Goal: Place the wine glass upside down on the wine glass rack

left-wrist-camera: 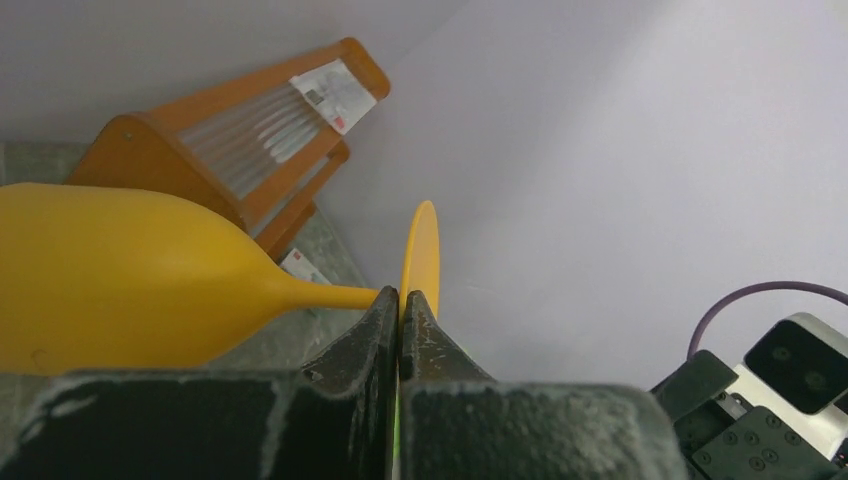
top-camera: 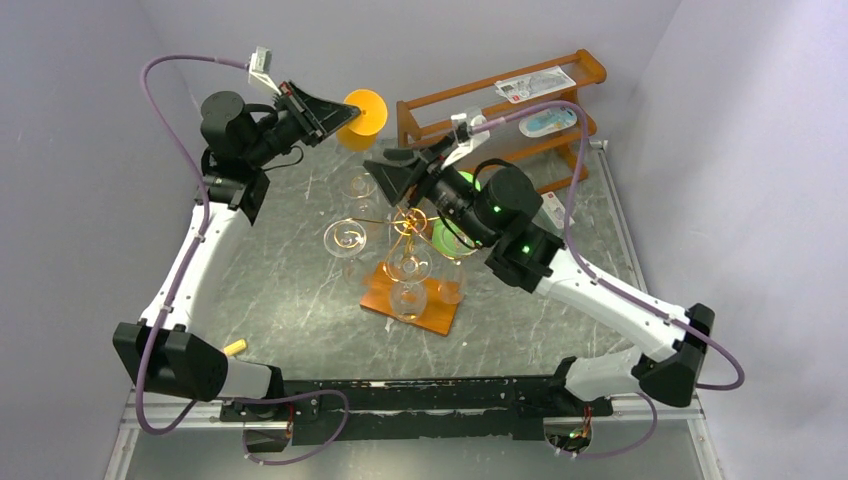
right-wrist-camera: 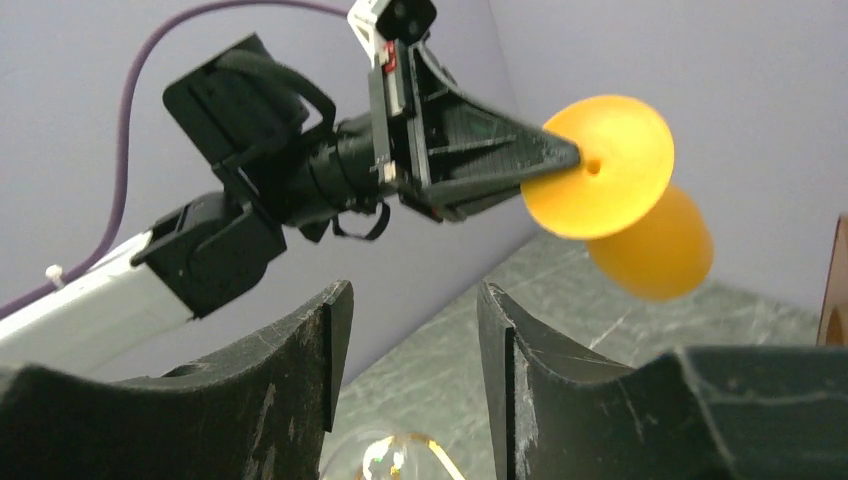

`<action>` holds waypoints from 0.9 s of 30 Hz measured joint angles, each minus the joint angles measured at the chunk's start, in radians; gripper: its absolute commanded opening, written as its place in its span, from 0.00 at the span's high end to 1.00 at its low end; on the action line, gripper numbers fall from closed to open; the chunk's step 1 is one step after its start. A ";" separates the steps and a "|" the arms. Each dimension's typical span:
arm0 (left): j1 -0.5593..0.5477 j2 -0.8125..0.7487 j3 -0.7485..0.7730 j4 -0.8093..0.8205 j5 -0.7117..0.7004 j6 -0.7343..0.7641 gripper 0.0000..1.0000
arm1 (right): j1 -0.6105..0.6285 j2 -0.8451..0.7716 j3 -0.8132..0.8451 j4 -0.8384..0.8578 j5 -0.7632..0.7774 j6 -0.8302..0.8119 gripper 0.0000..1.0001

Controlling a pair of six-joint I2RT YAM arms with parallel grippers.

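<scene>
Above the far-left grey marbled worktop (top-camera: 280, 290) | your left end effector (top-camera: 338, 116) gripped the opaque orange wine glass (top-camera: 362, 115) by its foot, stem slanted, bowl free for inverting | right end effector (right-wrist-camera: 415, 330) stood parted, empty, facing it, likely for handover | gold wire rack on orange-brown wooden base (top-camera: 378, 292) sat mid-worktop, well apart

Setting: robotics lab, enclosed test cell.
Evidence: left arm (top-camera: 190, 265) and right arm (top-camera: 600, 295), white and black, bolted to a black rail (top-camera: 420, 395) at the near edge of a grey marble-patterned bench (top-camera: 290, 290); plain pale walls (top-camera: 80, 150) on three sides; purple cables (left-wrist-camera: 780, 286) looped along the arms; aluminium frame (top-camera: 130, 425) under the rail.
</scene>
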 measured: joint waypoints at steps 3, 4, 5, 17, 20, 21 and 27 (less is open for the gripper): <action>-0.022 0.003 0.002 -0.040 -0.033 0.038 0.95 | 0.000 -0.064 -0.081 -0.012 0.004 0.055 0.48; -0.034 0.004 0.002 -0.056 -0.038 0.049 0.95 | 0.000 -0.086 -0.105 -0.014 0.006 0.071 0.48; -0.045 0.006 0.002 -0.070 -0.043 0.059 0.95 | 0.000 -0.102 -0.122 -0.017 0.009 0.083 0.48; -0.098 0.020 -0.014 -0.192 -0.047 0.082 0.95 | -0.001 -0.256 -0.233 -0.030 0.023 0.184 0.48; -0.108 0.023 -0.013 -0.241 -0.047 0.086 0.95 | -0.001 -0.274 -0.248 -0.037 0.035 0.193 0.48; -0.109 0.023 -0.013 -0.251 -0.047 0.086 0.95 | -0.001 -0.277 -0.250 -0.042 0.041 0.194 0.48; -0.123 0.023 -0.011 -0.306 -0.046 0.086 0.95 | -0.001 -0.298 -0.277 -0.060 0.066 0.200 0.48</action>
